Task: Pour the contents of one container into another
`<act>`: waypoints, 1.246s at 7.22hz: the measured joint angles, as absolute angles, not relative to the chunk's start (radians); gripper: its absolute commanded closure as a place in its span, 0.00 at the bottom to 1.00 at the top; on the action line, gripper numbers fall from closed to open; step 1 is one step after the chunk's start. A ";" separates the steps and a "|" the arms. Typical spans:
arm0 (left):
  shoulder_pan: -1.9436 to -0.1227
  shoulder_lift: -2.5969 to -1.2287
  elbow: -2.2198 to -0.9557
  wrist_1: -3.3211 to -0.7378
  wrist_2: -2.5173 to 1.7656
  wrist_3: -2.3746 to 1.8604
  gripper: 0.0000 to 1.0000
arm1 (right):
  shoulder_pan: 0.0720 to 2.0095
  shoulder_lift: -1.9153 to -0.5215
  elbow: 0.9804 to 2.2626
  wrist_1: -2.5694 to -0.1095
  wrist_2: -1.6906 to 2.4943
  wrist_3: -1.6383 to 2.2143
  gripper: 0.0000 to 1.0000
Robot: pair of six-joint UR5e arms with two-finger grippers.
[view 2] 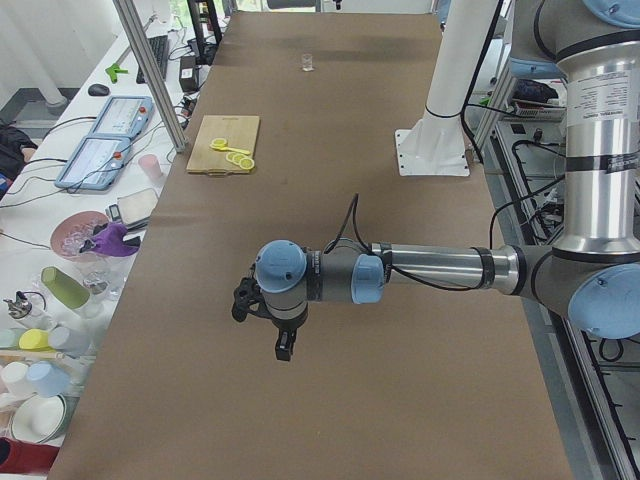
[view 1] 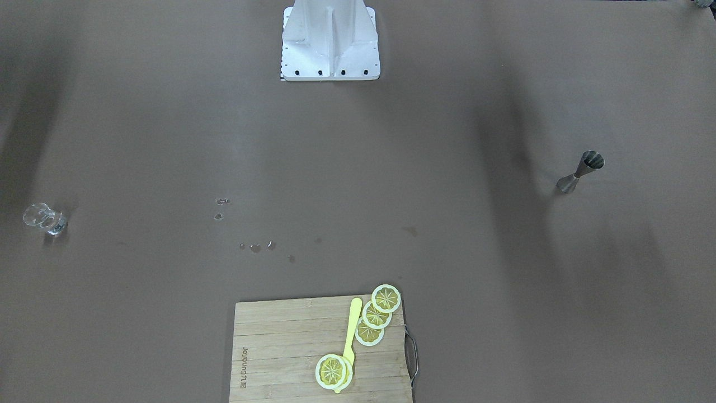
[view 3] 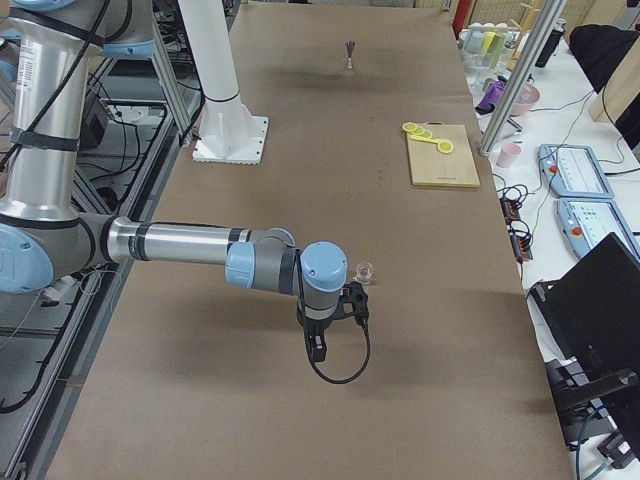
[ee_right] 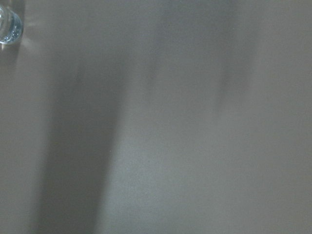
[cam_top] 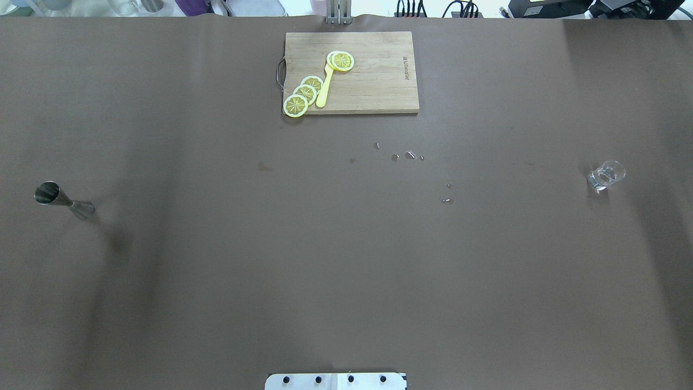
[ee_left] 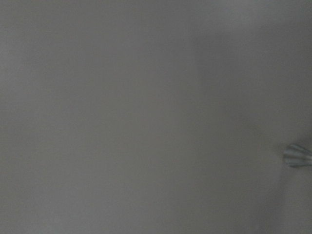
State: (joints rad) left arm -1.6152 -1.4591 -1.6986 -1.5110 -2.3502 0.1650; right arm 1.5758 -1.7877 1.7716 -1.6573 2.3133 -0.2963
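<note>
We're seeing grey hourglass jigger (cam_top: 64, 200) standing near left gripper (view 2: 284, 348), clear glass (cam_top: 606, 175) near right gripper (view 3: 318, 347), neither touching. Can't tell whether either gripper's parted or closed.

— Where's your jigger (cam_top: 64, 199)?
— Your small steel jigger stands upright on the bench (cam_top: 346, 260), far at the robot's left end.
— And your glass (cam_top: 606, 175)?
— The clear glass stands upright at the opposite end, well apart.
</note>
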 measured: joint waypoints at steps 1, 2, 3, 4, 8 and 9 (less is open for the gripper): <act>-1.630 -1.442 -1.699 -1.494 -2.309 0.187 0.02 | 1.576 -1.788 1.777 -1.657 2.315 -0.297 0.00; -1.639 -1.434 -1.700 -1.491 -2.279 0.197 0.02 | 1.578 -1.787 1.783 -1.657 2.309 -0.299 0.00; -1.642 -1.434 -1.702 -1.492 -2.269 0.199 0.02 | 1.590 -1.792 1.788 -1.658 2.296 -0.304 0.00; -1.642 -1.437 -1.706 -1.496 -2.267 0.198 0.02 | 1.606 -1.806 1.791 -1.659 2.276 -0.307 0.00; -1.646 -1.441 -1.722 -1.499 -2.303 0.196 0.02 | 1.622 -1.818 1.801 -1.667 2.239 -0.308 0.00; -1.648 -1.444 -1.721 -1.505 -2.305 0.197 0.02 | 1.629 -1.820 1.817 -1.672 2.240 -0.308 0.00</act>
State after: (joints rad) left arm -1.6482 -1.4438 -1.7209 -1.5047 -2.3050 0.1966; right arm 1.6286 -1.8199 1.8169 -1.6720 2.2400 -0.3084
